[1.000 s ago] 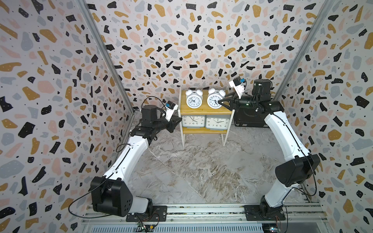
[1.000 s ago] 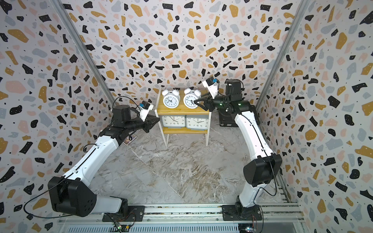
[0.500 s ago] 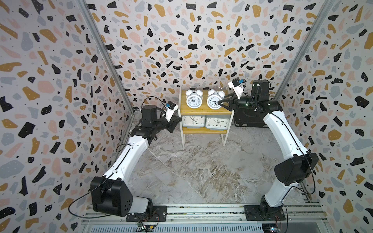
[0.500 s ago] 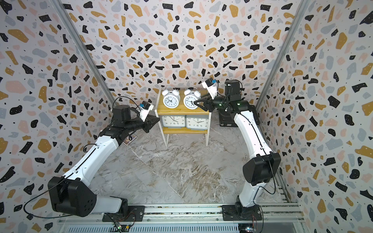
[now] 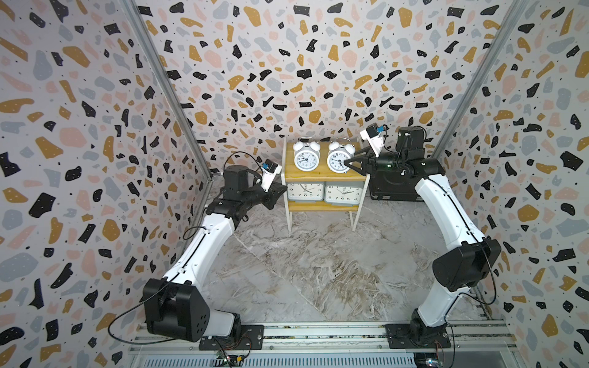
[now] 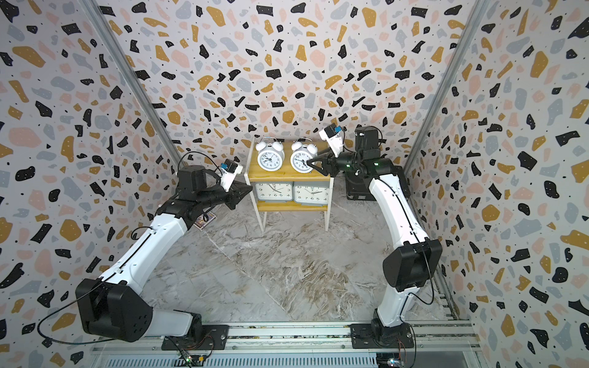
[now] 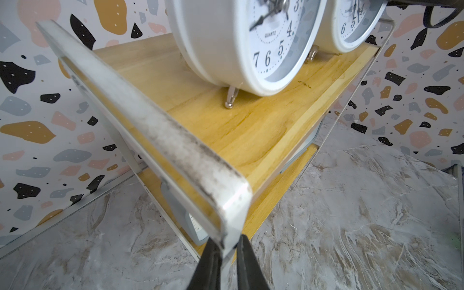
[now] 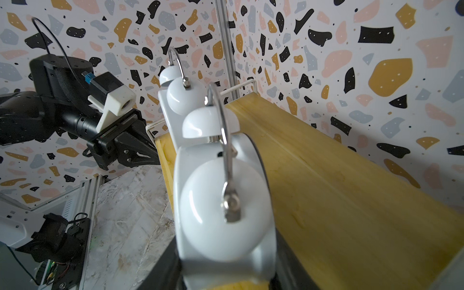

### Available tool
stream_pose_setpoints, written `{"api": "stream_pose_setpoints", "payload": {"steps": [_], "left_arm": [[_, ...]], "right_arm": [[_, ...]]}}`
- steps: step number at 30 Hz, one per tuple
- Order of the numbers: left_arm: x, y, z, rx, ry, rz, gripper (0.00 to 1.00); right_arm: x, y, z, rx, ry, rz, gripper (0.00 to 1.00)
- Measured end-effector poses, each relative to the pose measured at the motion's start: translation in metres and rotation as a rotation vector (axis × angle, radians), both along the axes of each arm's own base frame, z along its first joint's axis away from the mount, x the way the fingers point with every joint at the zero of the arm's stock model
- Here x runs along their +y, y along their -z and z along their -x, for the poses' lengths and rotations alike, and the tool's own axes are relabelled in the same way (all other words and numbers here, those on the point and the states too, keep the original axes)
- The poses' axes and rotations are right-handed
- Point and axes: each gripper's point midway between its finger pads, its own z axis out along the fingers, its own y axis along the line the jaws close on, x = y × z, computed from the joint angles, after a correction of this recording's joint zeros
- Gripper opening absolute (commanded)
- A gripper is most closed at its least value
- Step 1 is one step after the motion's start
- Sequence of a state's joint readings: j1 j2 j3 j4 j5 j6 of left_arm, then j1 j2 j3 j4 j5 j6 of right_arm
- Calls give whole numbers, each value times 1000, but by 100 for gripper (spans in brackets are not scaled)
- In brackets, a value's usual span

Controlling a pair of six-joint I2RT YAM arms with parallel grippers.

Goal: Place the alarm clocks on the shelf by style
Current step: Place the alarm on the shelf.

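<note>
The left claw (image 7: 228,241) stood narrow. Its two black fingers (image 7: 209,263) were pinched on the front corner of the thin white frame of the shelf (image 7: 251,130), one finger on each side of the bar.

The right claw (image 5: 347,162) stood about half open and was closed on a white twin-bell clock (image 8: 221,213), whose round body filled the gap between its fingers. That clock appeared to rest upright on the top board.

Just past it, on the side away from the right claw, the second twin-bell clock (image 5: 306,159) stood on the same board. Whether the two touched could not be told.

Below the right claw, and about level with the left one, two grey clocks (image 5: 305,191) (image 5: 344,193) sat side by side on the lower board, faces forward.

Behind the right claw, under its wrist, a flat black case (image 5: 392,191) stood beside the shelf.

A grey marbled surface (image 5: 318,270) spread beneath both claws. Terrazzo-patterned walls (image 5: 287,63) closed the space on three sides, and a metal rail (image 5: 318,333) along the near edge carried the arm bases.
</note>
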State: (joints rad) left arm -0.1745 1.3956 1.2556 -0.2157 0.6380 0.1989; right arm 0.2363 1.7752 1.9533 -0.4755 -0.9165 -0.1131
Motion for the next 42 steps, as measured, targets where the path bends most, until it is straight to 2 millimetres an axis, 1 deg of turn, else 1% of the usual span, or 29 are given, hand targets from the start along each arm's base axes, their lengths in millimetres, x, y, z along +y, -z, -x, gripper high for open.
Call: {"api": "stream_pose_setpoints", "payload": {"steps": [1,4,10,14,20,30,42], "left_arm": [[0,0,0,0,0,0,16],[0,0,0,0,0,0,16],[0,0,0,0,0,0,16],[0,0,0,0,0,0,16],[0,0,0,1,1,0,16],[0,0,0,2,1,1,16],[0,0,0,2,3,1,16]], "right_arm": [[0,0,0,0,1,0,45],[0,0,0,-3,0,1,50],[-1,1,-1,-8,2,6,66],[-2,1,-2,-14,8,12,73],[-6,3,-2,-38,40,39,75],[-16,-9,4,-100,98,77,76],[-21,-1,0,-93,134,108,77]]}}
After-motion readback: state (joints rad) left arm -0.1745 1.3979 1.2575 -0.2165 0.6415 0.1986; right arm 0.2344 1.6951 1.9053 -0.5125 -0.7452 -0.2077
